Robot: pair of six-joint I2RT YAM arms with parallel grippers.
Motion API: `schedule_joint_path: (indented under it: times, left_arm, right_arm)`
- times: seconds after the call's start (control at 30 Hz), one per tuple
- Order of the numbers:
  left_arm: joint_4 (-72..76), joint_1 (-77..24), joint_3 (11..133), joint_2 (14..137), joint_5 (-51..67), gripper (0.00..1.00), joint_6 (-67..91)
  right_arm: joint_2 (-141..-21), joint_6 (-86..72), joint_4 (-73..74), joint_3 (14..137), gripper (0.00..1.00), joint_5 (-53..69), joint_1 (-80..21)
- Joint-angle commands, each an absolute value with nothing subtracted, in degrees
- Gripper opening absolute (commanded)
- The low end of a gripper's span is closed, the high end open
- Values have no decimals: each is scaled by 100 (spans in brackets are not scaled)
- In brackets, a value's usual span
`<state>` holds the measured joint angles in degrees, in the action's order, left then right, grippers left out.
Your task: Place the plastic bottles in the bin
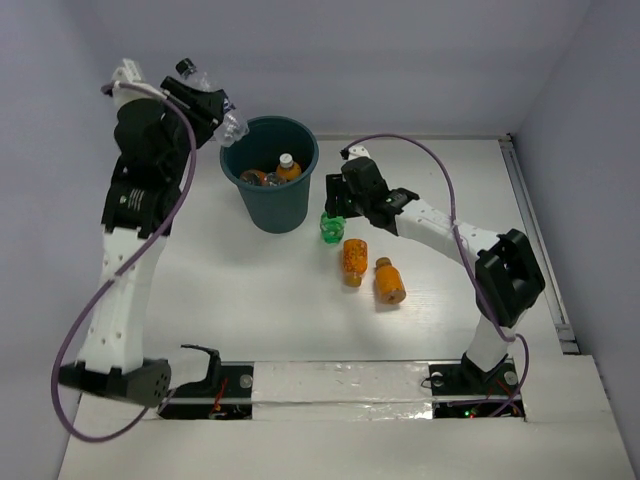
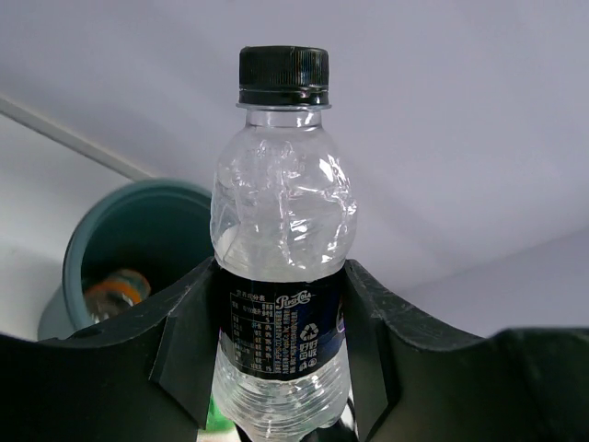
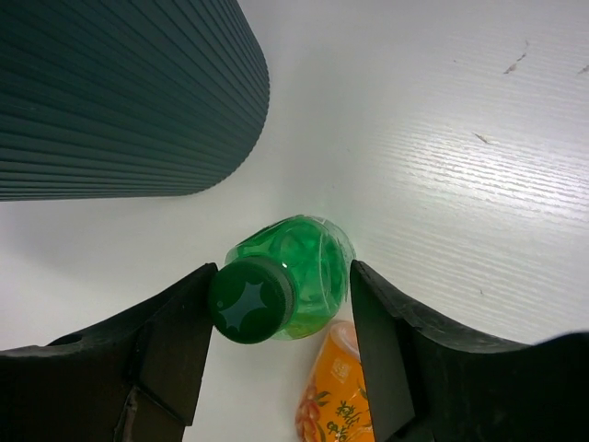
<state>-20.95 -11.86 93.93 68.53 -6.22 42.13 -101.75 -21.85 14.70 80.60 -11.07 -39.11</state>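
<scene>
Left fingers (image 2: 184, 350) pinch a crumpled clear bottle (image 2: 281, 230) near the ribbed bin (image 3: 120, 92).

1. Green bottle (image 3: 313, 272) stands on the white table (image 3: 442, 138), dark green cap toward camera.
2. Right tool (image 3: 281, 276) straddles it, fingers (image 3: 175, 350) close on both sides; actual pinch unclear.
3. Ribbed dark bin (image 3: 120, 92) wall upper left, near the bottle.
4. Orange bottle (image 3: 336, 396) just below the green one.

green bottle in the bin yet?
No, the green bottle sits on the table just outside the bin, beside its wall.
</scene>
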Motion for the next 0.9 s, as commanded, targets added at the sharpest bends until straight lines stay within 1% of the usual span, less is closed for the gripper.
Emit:
schedule_joint_path:
  times: [0.0,0.03,0.07,0.13,0.27,0.37,0.4,0.47,0.5,0.53,0.63,0.7,0.87]
  left_arm:
    - [-1943,-1151,9773,7671,-773,28,3780]
    - [-1908,-1204,9843,8012,-843,28,3710]
    - [-1890,-1204,9948,8164,-992,28,3613]
    - [-1802,-1204,9993,8532,-1037,28,3525]
    - [-1705,-1266,10019,8955,-1168,30,3366]
    - [-1609,-1318,9985,9175,-1152,32,3305]
    - [-1591,-1318,9967,9219,-1134,34,3305]
    - [-1538,-1371,9967,9334,-1125,44,3252]
    - [-1538,-1371,9993,9369,-1125,52,3235]
    - [-1538,-1371,10002,9430,-1108,67,3200]
    - [-1556,-1371,10081,9413,-1002,77,3164]
    - [-1529,-1371,10090,9317,-923,80,3138]
    - [-1407,-1371,9739,8606,-721,79,3129]
  right_arm:
    - [-10169,-2144,1511,8288,64,-1178,-3920]
    - [-10169,-2145,1520,8297,64,-1195,-3920]
    - [-10160,-2145,1529,8279,59,-1265,-3920]
    - [-10143,-2110,1555,8297,54,-1327,-3920]
    - [-10081,-2030,1634,8376,36,-1476,-3920]
    - [-9994,-2004,1749,8446,29,-1573,-3920]
    - [-9950,-2013,1758,8446,28,-1599,-3920]
    - [-9827,-2021,1801,8472,26,-1687,-3920]
    - [-9670,-2030,1828,8499,24,-1722,-3920]
    - [-9590,-2030,1889,8525,22,-1766,-3920]
    - [-9229,-2039,2074,8736,21,-2003,-3920]
    - [-9045,-2013,2162,8990,20,-2205,-3920]
    - [-8666,-1855,2583,9912,19,-2408,-3920]
